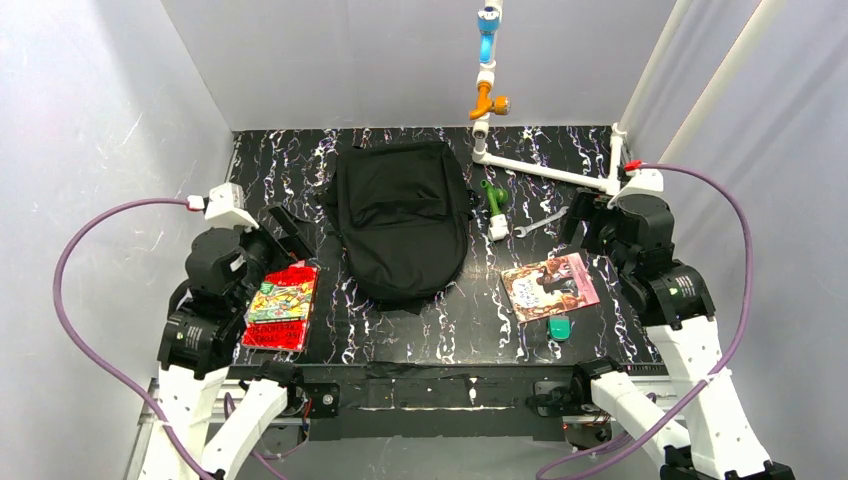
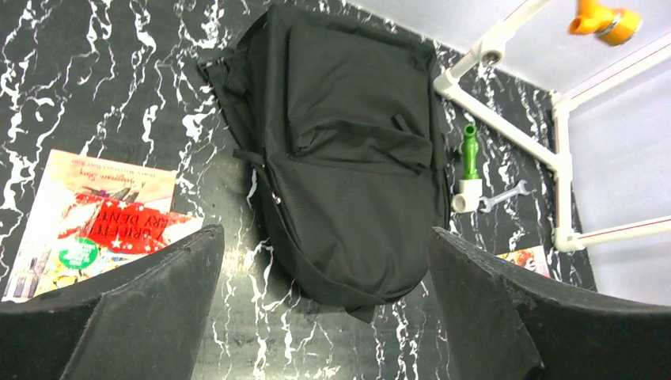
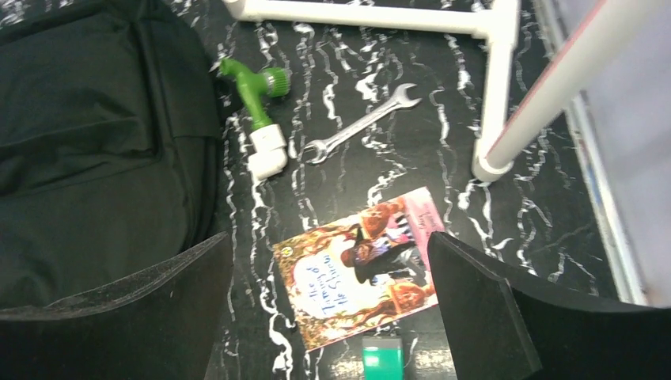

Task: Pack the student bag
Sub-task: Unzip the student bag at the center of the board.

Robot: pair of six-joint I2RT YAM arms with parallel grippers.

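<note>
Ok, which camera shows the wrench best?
The right wrist view: the wrench lies whole and large, both open ends clear, near the green fitting. The top external view shows it whole but small; the left wrist view shows it tiny, beyond the student bag.

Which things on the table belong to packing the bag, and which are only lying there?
Likely for the job: student bag, red book, pink book, small green item.
Just lying about: wrench, green tap, white pipe frame.
</note>
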